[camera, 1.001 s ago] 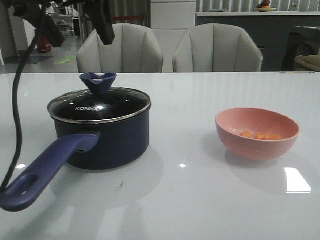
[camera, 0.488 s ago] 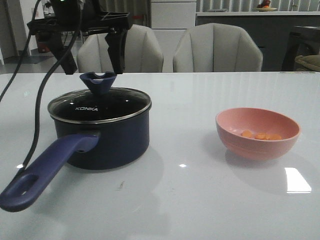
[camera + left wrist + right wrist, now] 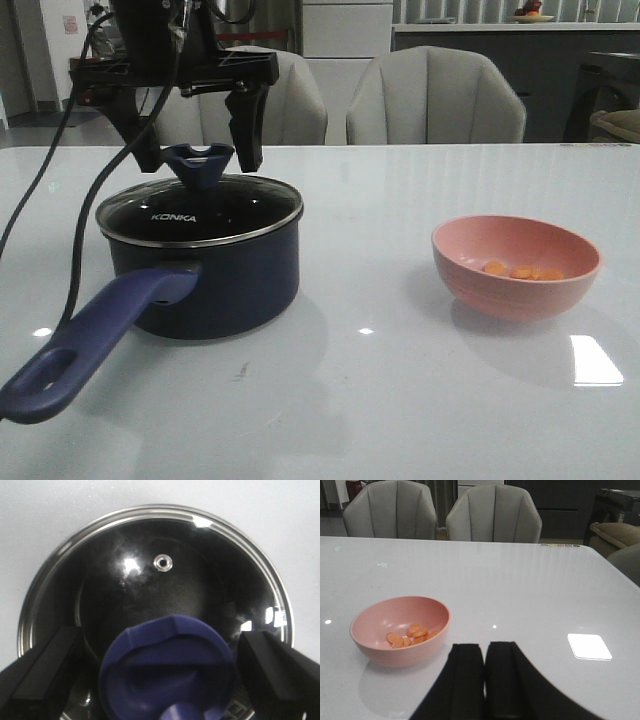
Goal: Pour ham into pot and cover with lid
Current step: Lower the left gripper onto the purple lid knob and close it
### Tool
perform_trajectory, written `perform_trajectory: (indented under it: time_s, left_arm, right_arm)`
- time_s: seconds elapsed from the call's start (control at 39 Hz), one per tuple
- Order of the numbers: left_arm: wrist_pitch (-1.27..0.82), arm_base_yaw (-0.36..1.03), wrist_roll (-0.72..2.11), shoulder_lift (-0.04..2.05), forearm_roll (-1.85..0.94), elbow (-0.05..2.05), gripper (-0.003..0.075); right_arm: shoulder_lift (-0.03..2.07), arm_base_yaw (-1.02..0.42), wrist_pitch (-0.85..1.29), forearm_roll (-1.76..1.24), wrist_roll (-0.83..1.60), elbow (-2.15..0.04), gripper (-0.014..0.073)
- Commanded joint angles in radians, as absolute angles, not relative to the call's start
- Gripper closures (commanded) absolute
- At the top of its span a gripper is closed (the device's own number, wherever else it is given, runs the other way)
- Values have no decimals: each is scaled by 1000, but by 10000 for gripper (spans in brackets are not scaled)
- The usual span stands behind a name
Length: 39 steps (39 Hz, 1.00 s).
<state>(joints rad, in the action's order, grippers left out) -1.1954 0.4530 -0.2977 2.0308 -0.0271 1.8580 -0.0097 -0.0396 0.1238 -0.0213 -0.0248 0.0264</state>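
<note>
The dark navy pot [image 3: 215, 285] stands on the table's left side with the glass lid [image 3: 200, 212] on it. My left gripper [image 3: 190, 130] hovers open over the lid, one finger on each side of the blue knob [image 3: 197, 160] without touching it. The left wrist view looks straight down on the lid [image 3: 155, 575], the knob [image 3: 167, 670] and the two spread fingers [image 3: 45, 670]. On the right side, the ham [image 3: 520, 270] lies in a salmon-pink bowl [image 3: 516, 300]. My right gripper [image 3: 485, 655] is shut and empty, low over the table beside the bowl [image 3: 375, 650] with the ham [image 3: 410, 634].
The pot's long purple-blue handle [image 3: 90, 340] juts toward the front left edge. A black cable [image 3: 75, 240] hangs from the left arm beside it. Two grey chairs [image 3: 435, 95] stand behind the table.
My left gripper has come down and slightly right, from above the pot to where its open fingers flank the lid's knob. Pot, lid and bowl have not moved.
</note>
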Motion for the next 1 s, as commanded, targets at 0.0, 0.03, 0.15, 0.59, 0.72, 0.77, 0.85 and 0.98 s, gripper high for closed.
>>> perform_trajectory:
  time_s: [0.0, 0.03, 0.15, 0.59, 0.72, 0.77, 0.85, 0.98]
  left_arm:
    - [-1176, 459, -331, 1975, -33, 1891, 129]
    - [-1175, 459, -335, 1975, -33, 1891, 139]
    - [-1173, 459, -335, 1975, -41, 1891, 193]
    - [-1190, 459, -335, 1975, -57, 1891, 213]
    - [-1192, 459, -335, 1975, -57, 1891, 267]
    - [-1192, 459, -335, 1975, -57, 1891, 294]
    - [-1193, 459, -335, 1975, -57, 1891, 342]
    - [-1193, 459, -335, 1975, -57, 1891, 401]
  right_arm:
    - [-31, -37, 48, -6, -24, 22, 425]
    - [-31, -37, 48, -6, -24, 22, 425]
    - [-31, -37, 48, -6, -24, 22, 425]
    - [-31, -37, 48, -6, -24, 22, 425]
    - [-31, -37, 48, -6, -24, 22, 425]
    - [-31, -37, 48, -6, -24, 22, 425]
    - [-31, -37, 48, -6, -24, 22, 425]
    - [-31, -37, 48, -6, -24, 22, 425]
